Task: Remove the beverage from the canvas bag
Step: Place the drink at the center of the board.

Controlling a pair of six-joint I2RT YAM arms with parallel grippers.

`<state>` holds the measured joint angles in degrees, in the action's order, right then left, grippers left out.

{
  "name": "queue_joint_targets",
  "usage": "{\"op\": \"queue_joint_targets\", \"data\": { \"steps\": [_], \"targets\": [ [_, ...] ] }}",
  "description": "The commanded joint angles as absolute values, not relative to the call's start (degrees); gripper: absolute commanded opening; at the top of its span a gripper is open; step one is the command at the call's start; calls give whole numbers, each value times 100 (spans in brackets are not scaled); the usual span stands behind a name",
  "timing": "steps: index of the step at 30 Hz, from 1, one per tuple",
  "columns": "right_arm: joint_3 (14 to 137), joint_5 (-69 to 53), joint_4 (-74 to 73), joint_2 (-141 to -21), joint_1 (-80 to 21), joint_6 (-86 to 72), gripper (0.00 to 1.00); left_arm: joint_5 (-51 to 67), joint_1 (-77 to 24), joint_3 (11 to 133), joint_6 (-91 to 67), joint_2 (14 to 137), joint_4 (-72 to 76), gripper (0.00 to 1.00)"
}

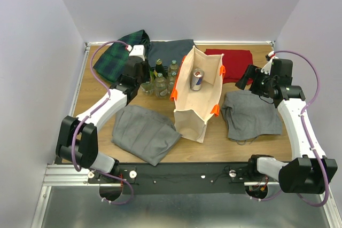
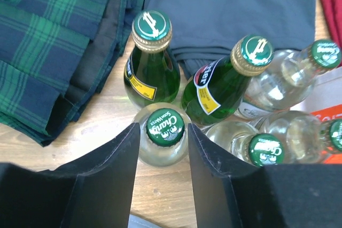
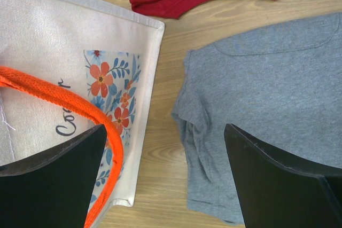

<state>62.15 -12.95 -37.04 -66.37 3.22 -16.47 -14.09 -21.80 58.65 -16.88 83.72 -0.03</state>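
My left gripper [image 2: 164, 132] stands slightly parted around a bottle [image 2: 165, 127], with other bottles [image 2: 152, 60] crowded just ahead; a careless lift could topple them. The can [image 1: 197, 79] waits in the bag [image 1: 189, 121], off to its right. My right gripper [image 3: 165, 129] is wide open, and its left finger could snag the handle [image 3: 80, 108].

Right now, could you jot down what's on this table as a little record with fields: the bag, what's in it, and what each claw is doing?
Bag: canvas bag, upright, mouth open, mid-table
Inside bag: one drink can, standing
Left of bag: glass bottles, green and clear, clustered
Left gripper: fingers either side of a clear green-capped bottle; grip unclear
Right gripper: open, empty, above the gap between bag and grey cloth
At the back: red cloth, tartan cloth
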Motion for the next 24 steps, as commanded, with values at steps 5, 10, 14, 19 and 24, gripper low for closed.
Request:
{"op": "queue_joint_targets", "data": {
  "steps": [5,10,14,19,24],
  "targets": [
    [6231,-1371,-3612,-6662,360,-1670,100,-1424,-2162,5994,-1723,8139,123,50],
    [6205,-1380,-3604,-6645,360,-1670,100,-1441,-2171,6047,-1705,7981,9,57],
    [6170,-1371,-3612,-6609,360,-1679,100,-1433,-2162,6108,-1696,7779,-184,64],
    [6144,-1354,-3612,-6592,360,-1670,100,-1389,-2162,6257,-1652,7489,-386,76],
    [6135,-1362,-3612,-6565,369,-1670,100,-1056,-2162,6547,-1591,7304,-685,91]
  ]
}}
